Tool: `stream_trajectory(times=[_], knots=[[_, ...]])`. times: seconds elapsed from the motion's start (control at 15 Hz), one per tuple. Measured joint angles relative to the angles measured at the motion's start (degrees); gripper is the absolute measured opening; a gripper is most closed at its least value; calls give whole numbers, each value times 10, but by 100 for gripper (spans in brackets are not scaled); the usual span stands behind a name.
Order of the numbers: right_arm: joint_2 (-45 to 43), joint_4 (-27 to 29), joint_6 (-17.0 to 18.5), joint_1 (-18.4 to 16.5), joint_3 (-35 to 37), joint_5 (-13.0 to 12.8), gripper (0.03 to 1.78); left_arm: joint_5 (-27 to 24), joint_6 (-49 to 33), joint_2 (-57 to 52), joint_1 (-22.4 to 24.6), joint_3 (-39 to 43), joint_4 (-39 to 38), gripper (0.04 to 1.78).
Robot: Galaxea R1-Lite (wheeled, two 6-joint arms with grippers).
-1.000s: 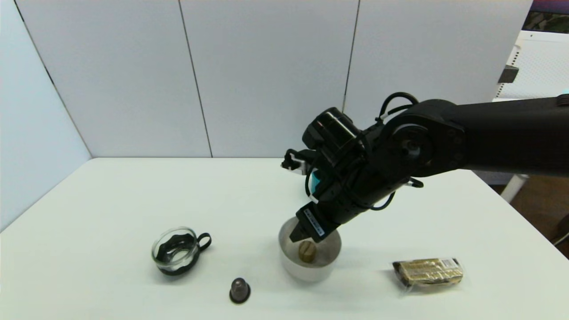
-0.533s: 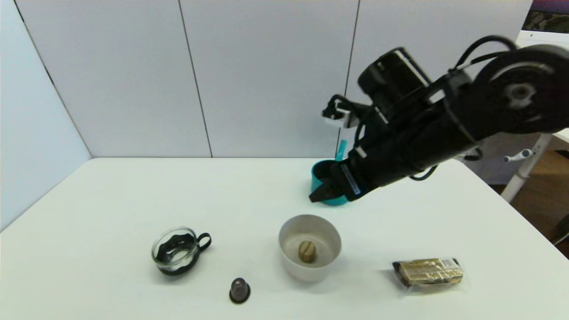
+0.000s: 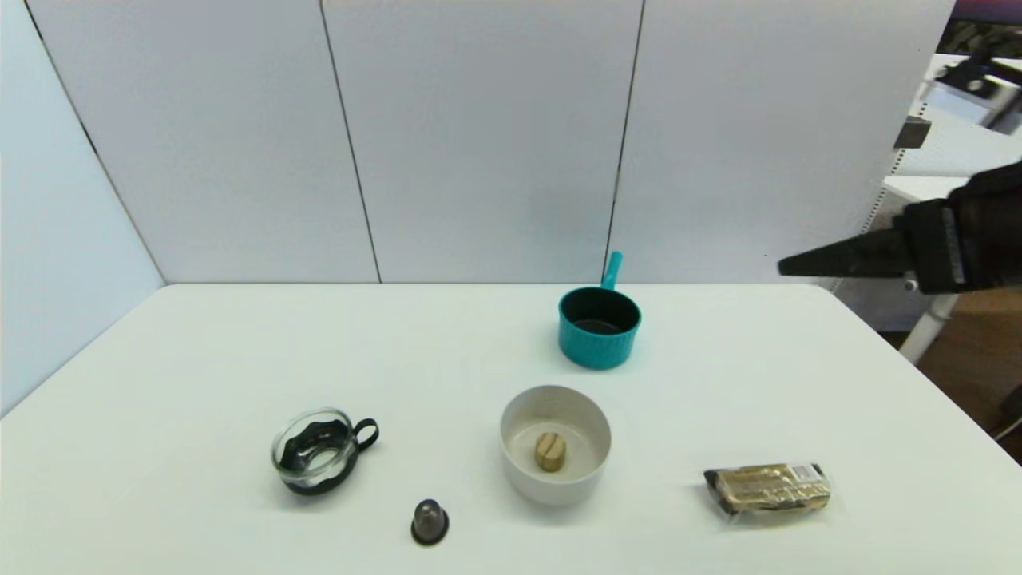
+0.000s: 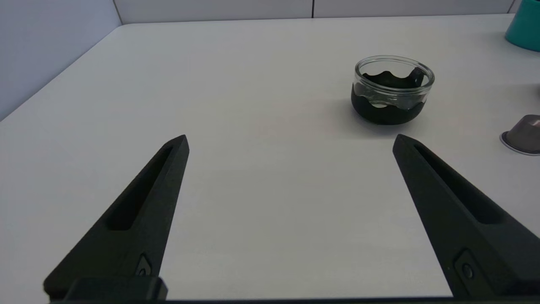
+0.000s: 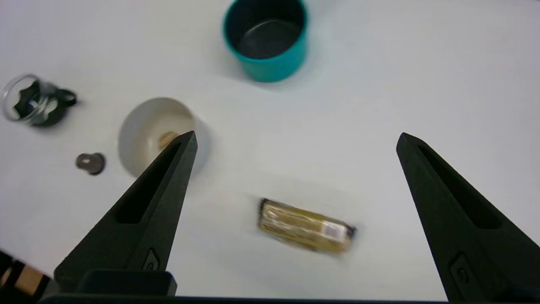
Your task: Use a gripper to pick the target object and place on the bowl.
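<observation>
Already the cork [image 3: 550, 451] is seen lying in the bowl [image 3: 519, 471]; the right gripper [image 5: 295, 139], spread empty at three o'clock, needs only parking.

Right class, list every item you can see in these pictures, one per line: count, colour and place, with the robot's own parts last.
table: one, white, under everything.
bowl: one, off-white, near the front, centre.
wooden cylinder: one, tan, lying inside the bowl.
pot: one, teal with a handle, behind the bowl.
glass cup: one, clear with a black holder, left of the bowl.
capsule: one, dark grey, front, between cup and bowl.
wrapped bar: one, brown in clear plastic, right of the bowl.
right hand: one, black, open, raised at the right edge, holding nothing.
left hand: one, black, open, low over the table's left side.
</observation>
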Motion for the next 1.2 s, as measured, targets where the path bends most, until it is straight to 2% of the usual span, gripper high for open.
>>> stream_trajectory(times=[0.13,0.27,0.47,0.8,1.07,1.2], knots=[[-80,-44,1,-33,81,-3,165,0,0,0,0,0,0,171],[-160,-66,2,-52,152,-22,167,0,0,0,0,0,0,171],[-280,-76,-1,-64,261,-45,168,0,0,0,0,0,0,171],[-491,-106,1,-89,464,-53,169,0,0,0,0,0,0,171],[-595,-214,-11,-111,592,-55,169,0,0,0,0,0,0,171],[-629,-243,-21,-123,636,-56,169,0,0,0,0,0,0,171]])
